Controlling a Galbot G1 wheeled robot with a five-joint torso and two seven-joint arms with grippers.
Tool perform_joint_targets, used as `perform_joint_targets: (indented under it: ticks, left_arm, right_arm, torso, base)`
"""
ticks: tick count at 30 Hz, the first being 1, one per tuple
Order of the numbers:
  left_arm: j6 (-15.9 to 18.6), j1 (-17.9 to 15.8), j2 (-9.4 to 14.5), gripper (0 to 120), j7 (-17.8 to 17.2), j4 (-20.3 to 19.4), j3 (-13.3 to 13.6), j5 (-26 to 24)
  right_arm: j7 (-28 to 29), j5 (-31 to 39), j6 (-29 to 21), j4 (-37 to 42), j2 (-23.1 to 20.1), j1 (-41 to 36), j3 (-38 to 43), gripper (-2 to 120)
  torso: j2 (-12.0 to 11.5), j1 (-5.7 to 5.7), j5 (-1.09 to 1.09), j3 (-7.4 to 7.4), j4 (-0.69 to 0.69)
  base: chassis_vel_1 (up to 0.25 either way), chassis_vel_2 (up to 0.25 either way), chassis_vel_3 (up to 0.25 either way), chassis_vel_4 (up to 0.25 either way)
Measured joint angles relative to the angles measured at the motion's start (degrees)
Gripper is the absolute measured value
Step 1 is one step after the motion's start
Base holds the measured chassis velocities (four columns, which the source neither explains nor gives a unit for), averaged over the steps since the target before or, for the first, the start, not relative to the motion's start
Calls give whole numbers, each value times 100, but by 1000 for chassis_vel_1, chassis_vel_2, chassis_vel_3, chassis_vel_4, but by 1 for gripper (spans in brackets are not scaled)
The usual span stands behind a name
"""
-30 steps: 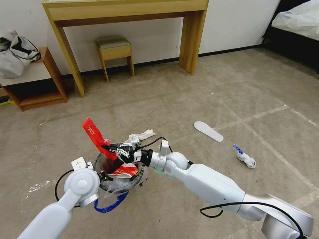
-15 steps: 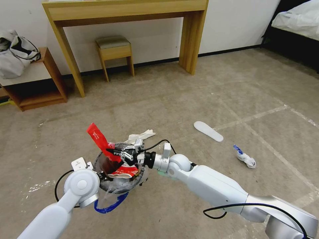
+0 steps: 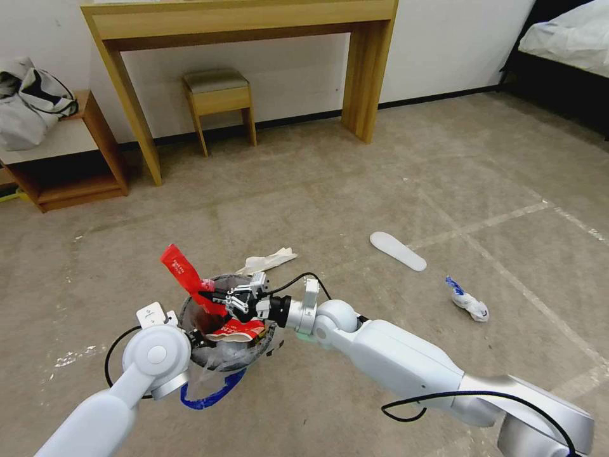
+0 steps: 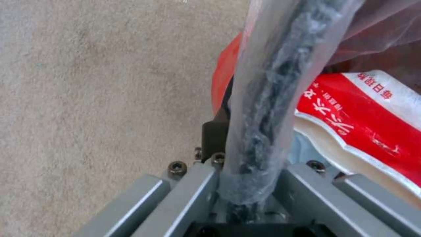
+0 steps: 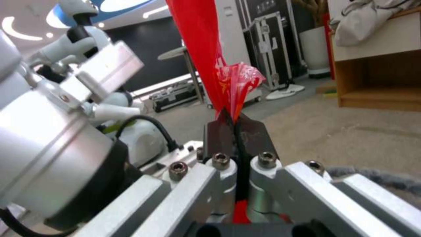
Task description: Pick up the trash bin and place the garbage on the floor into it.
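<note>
The trash bin [image 3: 271,336], lined with a clear bag [image 4: 263,98] and trailing a blue drawstring loop [image 3: 212,392], is held just above the floor [image 3: 380,190]. My left gripper [image 4: 245,141] is shut on its bag-wrapped rim. Over the bin's mouth, my right gripper [image 3: 212,296] is shut on a long red wrapper [image 3: 181,270] that stands up from the fingertips [image 5: 219,130]. A red-and-white packet [image 3: 236,330] lies inside the bin. On the carpet lie crumpled white paper [image 3: 269,260] just beyond the bin and a white-and-blue wrapper [image 3: 468,303] to the right.
A flat white oval piece [image 3: 398,251] lies on the carpet to the right. A wooden desk [image 3: 368,76] with a stool [image 3: 219,95] under it stands along the far wall. A low shelf [image 3: 70,171] carrying a grey bag sits at left, a bed [image 3: 564,38] at top right.
My right gripper has sunk slightly toward the bin's mouth with the red wrapper in it. The left arm and the bin have stayed put.
</note>
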Motion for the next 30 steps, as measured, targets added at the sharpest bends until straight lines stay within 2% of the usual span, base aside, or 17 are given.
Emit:
perform_joint_targets:
  ticks: [9,11,13,17,19,20,22,26,27,28,29,30]
  left_arm:
    - [2,25,0,0,-3,-32,-25,-4]
    - [1,32,7,0,-3,-38,-25,-5]
    - [2,46,18,0,-4,-50,-27,-5]
    - [0,58,22,0,-6,-63,-29,-4]
    - [-4,80,45,0,-11,-87,-40,-4]
    - [-4,80,45,0,-11,-87,-40,-4]
    - [-6,80,56,0,-15,-87,-47,-4]
    - [-6,77,64,0,-16,-86,-48,-5]
    - [-6,74,67,0,-16,-82,-49,-6]
    - [-10,66,71,0,-21,-72,-52,-7]
    - [-10,66,71,0,-21,-72,-52,-7]
    - [-11,62,73,0,-22,-70,-52,-10]
  right_arm:
    - [29,-206,128,-245,84,-2,-28,1]
    - [48,-240,161,-271,96,-9,-33,5]
    - [77,-291,208,-314,118,-17,-32,15]
    - [79,-324,227,-347,133,-17,-23,22]
    - [82,-372,267,-436,133,5,-5,38]
    - [82,-372,267,-436,133,5,-5,38]
    - [81,-393,280,-455,96,34,-5,51]
    - [82,-395,281,-455,74,60,-3,58]
    - [81,-400,281,-454,67,73,-3,62]
    - [81,-409,287,-457,51,101,-1,71]
    - [81,-409,287,-457,51,101,-1,71]
    - [81,-424,298,-472,47,115,2,76]
  torso:
    - [0,0,0,0,0]
    - [0,0,0,0,-1]
    - [0,0,0,0,0]
    - [0,0,0,0,0]
    - [0,0,0,0,0]
    - [0,0,0,0,0]
    - [0,0,0,0,0]
    - [0,0,0,0,0]
    - [0,0,0,0,0]
    - [0,0,0,0,0]
    - [0,0,0,0,0]
    - [0,0,0,0,0]
  base:
    - [0,0,0,0]
    - [0,0,0,0]
    - [0,0,0,0]
    - [0,0,0,0]
    - [0,0,0,0]
    - [0,0,0,0]
    - [0,0,0,0]
    - [0,0,0,0]
    - [0,0,0,0]
    - [0,0,0,0]
    - [0,0,0,0]
    - [0,0,0,0]
